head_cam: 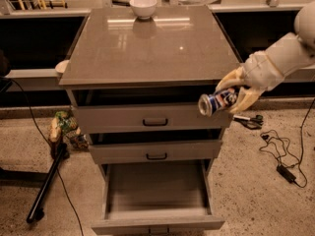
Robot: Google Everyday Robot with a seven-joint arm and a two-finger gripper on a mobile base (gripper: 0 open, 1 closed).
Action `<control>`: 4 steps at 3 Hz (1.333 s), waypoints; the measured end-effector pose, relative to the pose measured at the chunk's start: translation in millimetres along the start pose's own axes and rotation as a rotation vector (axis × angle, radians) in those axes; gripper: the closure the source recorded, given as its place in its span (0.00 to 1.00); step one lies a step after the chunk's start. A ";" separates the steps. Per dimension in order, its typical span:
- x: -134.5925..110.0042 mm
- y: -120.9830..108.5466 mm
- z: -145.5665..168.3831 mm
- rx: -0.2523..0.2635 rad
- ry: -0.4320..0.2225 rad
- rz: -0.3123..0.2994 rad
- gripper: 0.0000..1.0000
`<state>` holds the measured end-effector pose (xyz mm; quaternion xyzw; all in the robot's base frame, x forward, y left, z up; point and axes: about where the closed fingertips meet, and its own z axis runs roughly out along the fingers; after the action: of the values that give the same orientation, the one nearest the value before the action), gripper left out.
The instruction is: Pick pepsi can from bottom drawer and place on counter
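gripper just below counter front-right edge | jaws clamping pepsi can | bottom drawer open

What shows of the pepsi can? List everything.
The pepsi can is dark blue with red-and-white marks and a silver end, metal by its look. It hangs in the air, tilted nearly on its side, clamped in the tool just below the counter's right front corner. Nothing else touches it.

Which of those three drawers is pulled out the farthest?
The bottom drawer: its bare floor shows, while the middle drawer and top drawer are barely open. The gripper holds the can beside the top drawer.
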<state>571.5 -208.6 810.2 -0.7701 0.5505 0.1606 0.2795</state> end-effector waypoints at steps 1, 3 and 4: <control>-19.3 -37.2 -36.1 0.053 -0.011 0.033 1.00; -22.0 -105.6 -45.8 0.185 -0.050 0.194 1.00; -23.4 -126.7 -47.1 0.254 -0.075 0.171 1.00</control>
<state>679.4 -189.3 892.6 -0.6722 0.6191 0.1415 0.3805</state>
